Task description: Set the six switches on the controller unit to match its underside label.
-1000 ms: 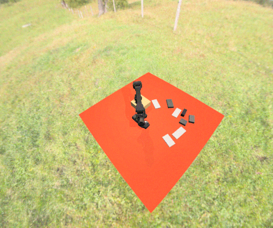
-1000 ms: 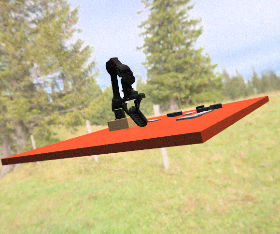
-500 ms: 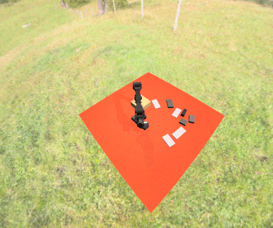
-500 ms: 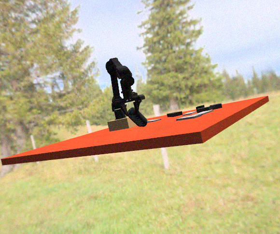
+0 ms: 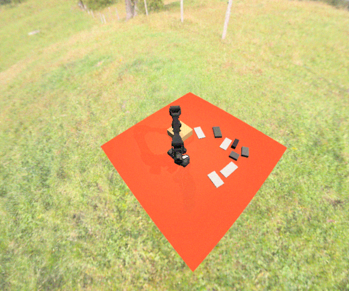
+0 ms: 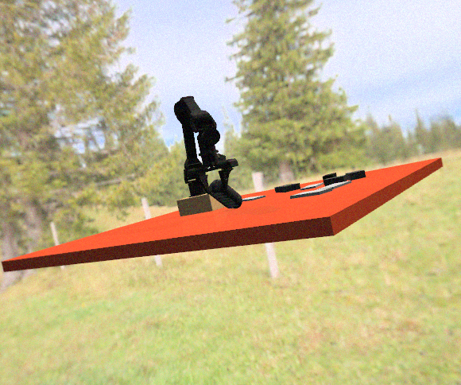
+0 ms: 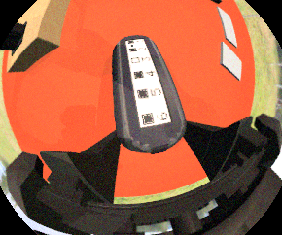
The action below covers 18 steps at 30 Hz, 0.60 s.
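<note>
The dark grey controller unit (image 5: 188, 159) (image 6: 227, 195) (image 7: 152, 141) is held tilted off its base, low over the orange-red bench (image 5: 194, 219) (image 6: 297, 213) (image 7: 82, 97). My gripper (image 5: 179, 155) (image 6: 223, 180) (image 7: 149, 128) is shut on the unit, one finger at each side of its near end. The white label (image 7: 149, 104) faces the wrist camera. Squares 6, 5, 4 and 2 look filled and square 3 looks empty. Square 1 at the far end looks dark but is too small to be sure. The rocker switches are hidden on the far side.
A wooden block (image 5: 186, 131) (image 6: 193, 207) (image 7: 43, 30) stands at the arm's base. Several flat white plates (image 5: 228, 169) (image 7: 230, 60) and dark modules (image 5: 217, 131) (image 6: 287, 188) lie to the right in the top view.
</note>
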Tool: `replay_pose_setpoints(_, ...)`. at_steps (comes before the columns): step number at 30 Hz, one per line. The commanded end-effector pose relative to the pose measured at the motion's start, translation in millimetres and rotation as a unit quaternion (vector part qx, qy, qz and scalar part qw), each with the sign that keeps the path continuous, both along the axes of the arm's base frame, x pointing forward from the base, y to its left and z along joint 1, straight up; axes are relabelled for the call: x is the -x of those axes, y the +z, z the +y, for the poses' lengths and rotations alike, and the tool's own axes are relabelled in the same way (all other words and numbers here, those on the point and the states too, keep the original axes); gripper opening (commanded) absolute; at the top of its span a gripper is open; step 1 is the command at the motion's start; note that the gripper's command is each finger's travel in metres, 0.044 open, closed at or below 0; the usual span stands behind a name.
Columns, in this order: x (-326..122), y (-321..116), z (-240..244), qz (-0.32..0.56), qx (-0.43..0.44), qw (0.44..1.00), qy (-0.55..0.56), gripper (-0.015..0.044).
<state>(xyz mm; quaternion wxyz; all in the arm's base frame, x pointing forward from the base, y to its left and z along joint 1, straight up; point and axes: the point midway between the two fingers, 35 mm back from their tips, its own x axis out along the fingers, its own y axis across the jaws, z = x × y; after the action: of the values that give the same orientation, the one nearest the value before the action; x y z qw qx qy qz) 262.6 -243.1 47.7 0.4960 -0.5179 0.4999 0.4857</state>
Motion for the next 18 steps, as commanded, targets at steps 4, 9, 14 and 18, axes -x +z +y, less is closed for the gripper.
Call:
replay_pose_setpoints(4, -1, -8, 0, 0.004, -0.008, 1.0, 0.005, 0.0338)
replay_pose_setpoints(9, -1, -11, -2, 0.004, -0.007, 1.0, 0.005, 0.0338)
replay_pose_setpoints(14, -1, -14, -4, 0.004, -0.007, 1.0, 0.005, 0.0338)
replay_pose_setpoints(18, -1, -17, -6, 0.004, -0.007, 1.0, 0.005, 0.0338)
